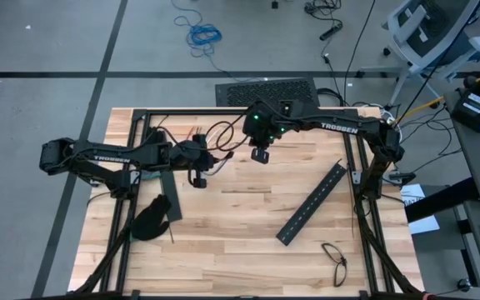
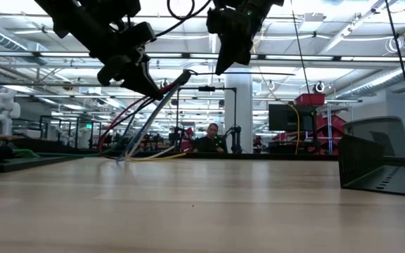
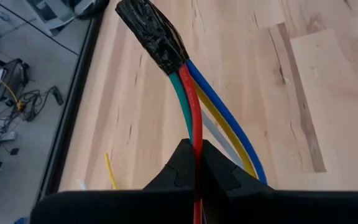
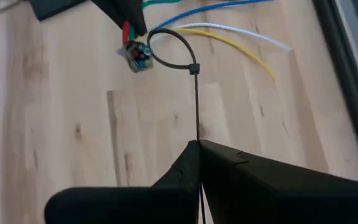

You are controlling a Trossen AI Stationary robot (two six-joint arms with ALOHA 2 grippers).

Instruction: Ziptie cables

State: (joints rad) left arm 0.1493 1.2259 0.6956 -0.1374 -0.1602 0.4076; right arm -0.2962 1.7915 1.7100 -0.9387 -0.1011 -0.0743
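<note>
The cables are a bundle of red, green, blue, yellow and white wires, bound with black tape at one end. My left gripper is shut on them above the table's far left part. From it the wires arc down, and their free ends rest on the wood. A thin black ziptie is closed into a loop right beside the taped end. Whether the loop rings the bundle, I cannot tell. My right gripper, higher up, is shut on its tail. My left gripper pinches the red wire between its two fingertips, a short way behind the taped end. The other wires run past along one finger. The taped end sticks out past the fingers, clear of the table. My right gripper pinches the ziptie's straight tail between its fingertips, slanting down from above, the fingers along the strip. The tail runs straight from the fingers to the ziptie's head. The loop hangs clear of the table.
A long black slotted bar lies slantwise at the right middle, and another near the left arm. A black glove lies at the near left, a small dark loop at the near right. A black frame edges the table.
</note>
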